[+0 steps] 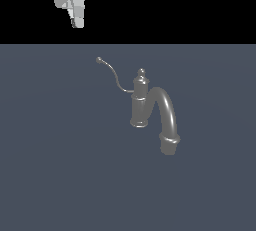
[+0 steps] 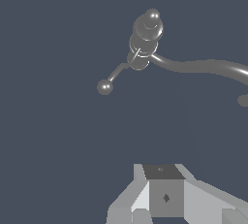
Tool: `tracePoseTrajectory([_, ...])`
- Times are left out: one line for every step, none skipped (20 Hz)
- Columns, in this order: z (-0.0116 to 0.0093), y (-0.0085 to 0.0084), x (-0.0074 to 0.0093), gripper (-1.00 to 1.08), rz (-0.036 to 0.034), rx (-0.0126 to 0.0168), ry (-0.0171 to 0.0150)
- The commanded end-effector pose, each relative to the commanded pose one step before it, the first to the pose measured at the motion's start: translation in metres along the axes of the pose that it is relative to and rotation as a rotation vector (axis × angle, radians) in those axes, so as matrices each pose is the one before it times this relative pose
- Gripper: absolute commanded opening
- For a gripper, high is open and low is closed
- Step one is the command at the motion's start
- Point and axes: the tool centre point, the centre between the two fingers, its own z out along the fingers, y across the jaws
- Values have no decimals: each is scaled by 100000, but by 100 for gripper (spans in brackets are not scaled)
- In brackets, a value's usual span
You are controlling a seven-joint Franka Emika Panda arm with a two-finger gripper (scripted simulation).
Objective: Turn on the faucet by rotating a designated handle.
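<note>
We see the pincer (image 1: 77,23) hanging high at the top of the exterior view, against the black band above the blue-grey floor (image 1: 60,175). Its pale body fills the upper edge and its fingers (image 1: 78,12) point downward. They look close together from this angle, but we cannot tell how far apart they stand, and nothing shows between them. In the wrist view only the grey blocks of the pincer (image 2: 164,196) appear at the picture's edge, and its tips are not visible there, so that view does not settle the matter either.

The faucet (image 1: 141,100) stands on the floor well apart from the pincer, lower in the exterior view and toward that view's right. Its short upright post carries a finial on top, and its thick arched spout (image 1: 167,117) curves over and ends in a flared mouth on the side of the post away from the pincer.

The handle (image 1: 114,76) is a thin curved wire branching from the post on the side that faces the pincer. Its small ball tip (image 1: 99,60) is the part of the faucet nearest the pincer, yet clear air separates the two. In the wrist view we look down on the post (image 2: 145,36), with the ball tip (image 2: 104,87) ahead of the pincer and untouched.
</note>
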Motion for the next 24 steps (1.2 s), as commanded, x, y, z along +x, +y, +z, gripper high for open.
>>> tracePoseTrajectory([923, -1045, 711, -100, 5562, 20, -27])
tracePoseTrajectory([363, -409, 283, -100, 2170, -22, -5])
tracePoseTrajectory([363, -410, 284, -100, 2175, -24, -2])
tracePoseTrajectory([364, -411, 287, -100, 2182, -27, 1])
tracePoseTrajectory([365, -412, 289, -100, 2191, -30, 4])
tracePoseTrajectory([367, -413, 293, -100, 2204, -32, 8])
tracePoseTrajectory([369, -416, 295, -100, 2217, -35, 11])
tracePoseTrajectory([372, -418, 299, -100, 2235, -38, 14])
tracePoseTrajectory([375, -422, 303, -100, 2254, -41, 17])
tracePoseTrajectory([378, -426, 308, -100, 2278, -43, 21])
tracePoseTrajectory([382, -430, 313, -100, 2304, -46, 25])
tracePoseTrajectory([379, -428, 313, -100, 2294, -48, 27])
tracePoseTrajectory([364, -413, 303, -100, 2213, -47, 28])
tracePoseTrajectory([349, -397, 293, -100, 2129, -47, 28])
tracePoseTrajectory([334, -381, 282, -100, 2042, -46, 29])
tracePoseTrajectory([319, -364, 271, -100, 1950, -45, 30])
tracePoseTrajectory([303, -346, 257, -100, 1853, -44, 31])
tracePoseTrajectory([286, -330, 246, -100, 1767, -41, 28])
tracePoseTrajectory([269, -313, 236, -100, 1677, -38, 23])
tracePoseTrajectory([250, -295, 224, -100, 1579, -35, 19])
tracePoseTrajectory([233, -278, 212, -100, 1490, -33, 15])
tracePoseTrajectory([217, -260, 198, -100, 1389, -30, 13])
tracePoseTrajectory([199, -239, 182, -100, 1277, -28, 13])
tracePoseTrajectory([179, -216, 165, -100, 1153, -25, 12])
